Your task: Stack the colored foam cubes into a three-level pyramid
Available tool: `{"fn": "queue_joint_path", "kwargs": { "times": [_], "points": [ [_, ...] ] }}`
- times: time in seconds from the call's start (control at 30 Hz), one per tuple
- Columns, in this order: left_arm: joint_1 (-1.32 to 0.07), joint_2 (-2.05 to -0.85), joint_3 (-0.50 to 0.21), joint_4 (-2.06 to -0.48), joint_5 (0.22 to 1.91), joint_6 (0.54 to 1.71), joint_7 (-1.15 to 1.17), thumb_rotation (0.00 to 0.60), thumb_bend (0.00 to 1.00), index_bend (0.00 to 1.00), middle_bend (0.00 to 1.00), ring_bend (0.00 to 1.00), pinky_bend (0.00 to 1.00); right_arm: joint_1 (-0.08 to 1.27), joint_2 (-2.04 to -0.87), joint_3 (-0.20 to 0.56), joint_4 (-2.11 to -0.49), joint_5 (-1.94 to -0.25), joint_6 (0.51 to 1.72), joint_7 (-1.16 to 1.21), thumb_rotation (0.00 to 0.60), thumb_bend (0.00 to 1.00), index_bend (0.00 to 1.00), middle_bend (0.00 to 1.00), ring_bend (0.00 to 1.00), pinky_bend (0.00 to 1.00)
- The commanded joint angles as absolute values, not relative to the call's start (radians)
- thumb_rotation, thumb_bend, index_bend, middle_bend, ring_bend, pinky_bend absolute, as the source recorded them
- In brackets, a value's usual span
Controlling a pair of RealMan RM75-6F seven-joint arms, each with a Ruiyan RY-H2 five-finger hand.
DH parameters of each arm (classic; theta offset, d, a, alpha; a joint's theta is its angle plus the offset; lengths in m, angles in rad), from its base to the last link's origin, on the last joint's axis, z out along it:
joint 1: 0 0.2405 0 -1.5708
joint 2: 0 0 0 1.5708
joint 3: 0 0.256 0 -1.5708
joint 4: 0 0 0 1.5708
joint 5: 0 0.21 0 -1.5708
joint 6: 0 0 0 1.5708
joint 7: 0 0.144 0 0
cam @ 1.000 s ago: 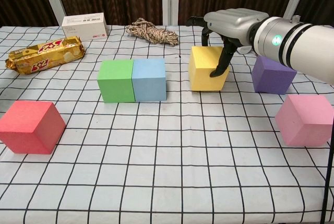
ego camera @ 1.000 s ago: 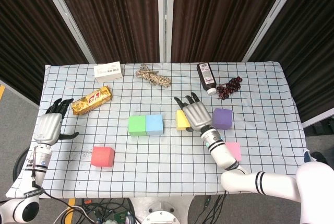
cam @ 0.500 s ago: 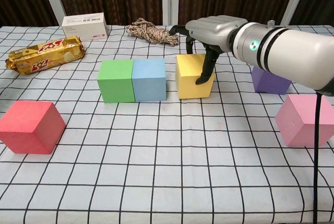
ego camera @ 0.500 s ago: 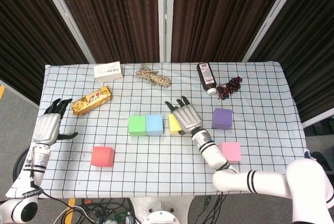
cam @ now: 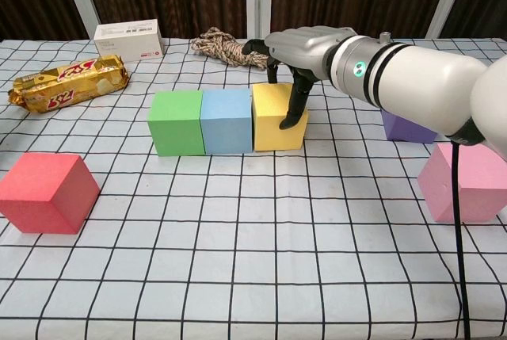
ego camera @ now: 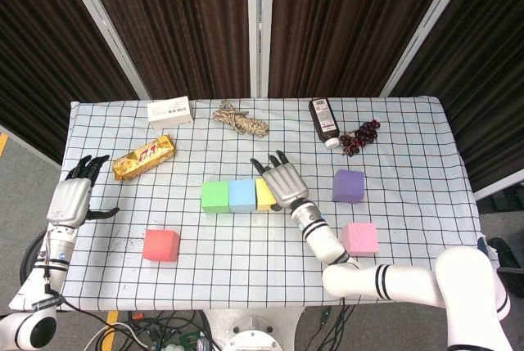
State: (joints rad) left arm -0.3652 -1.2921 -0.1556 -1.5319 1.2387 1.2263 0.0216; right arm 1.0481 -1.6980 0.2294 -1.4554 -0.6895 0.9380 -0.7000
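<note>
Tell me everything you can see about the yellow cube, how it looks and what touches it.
The yellow cube is a plain, matte block that looks like foam, resting flat on the checkered tablecloth. It sits at the right end of a row, its left face against the blue cube, which adjoins the green cube. The right hand is over it, thumb at its front face, fingers behind it.

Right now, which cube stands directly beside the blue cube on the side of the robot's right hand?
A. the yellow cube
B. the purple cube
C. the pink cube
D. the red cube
A: the yellow cube, under the right hand, sits against the blue cube, completing a row with the green cube.
</note>
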Motion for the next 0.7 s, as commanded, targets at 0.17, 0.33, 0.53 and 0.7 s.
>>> {"fn": "queue_joint_path", "kwargs": {
  "times": [0.17,0.33,0.53,0.7],
  "points": [
    [-0.363,-1.291,-0.156,-1.526,1.236,1.219,0.013,0.600,0.00,0.08,0.10,0.03,0.18,1.069,-1.719,0.238,-1.444,-0.658,0.941,-0.712,0.600,0.12,0.00,0.48,0.10,0.00],
    [-0.362,-1.292,-0.157,-1.521,1.235,1.214,0.005,0.600,0.00,0.08,0.10,0.03,0.18,1.076,-1.720,0.238,-1.448,-0.645,0.953,-0.723,0.600,0.12,0.00,0.48,0.10,0.00],
    [-0.362,-1.294,-0.155,-1.516,1.236,1.209,0.001,0.600,0.00,0.08,0.10,0.03,0.18,1.081,-1.716,0.235,-1.450,-0.629,0.955,-0.731,0.600,0.12,0.00,0.48,0.10,0.00],
    [-0.362,-1.295,-0.158,-1.516,1.236,1.208,0.001,0.600,0.00,0.08,0.10,0.03,0.18,1.087,-1.720,0.235,-1.442,-0.622,0.951,-0.731,0.600,0.12,0.00,0.48,0.10,0.00]
  ]
}}
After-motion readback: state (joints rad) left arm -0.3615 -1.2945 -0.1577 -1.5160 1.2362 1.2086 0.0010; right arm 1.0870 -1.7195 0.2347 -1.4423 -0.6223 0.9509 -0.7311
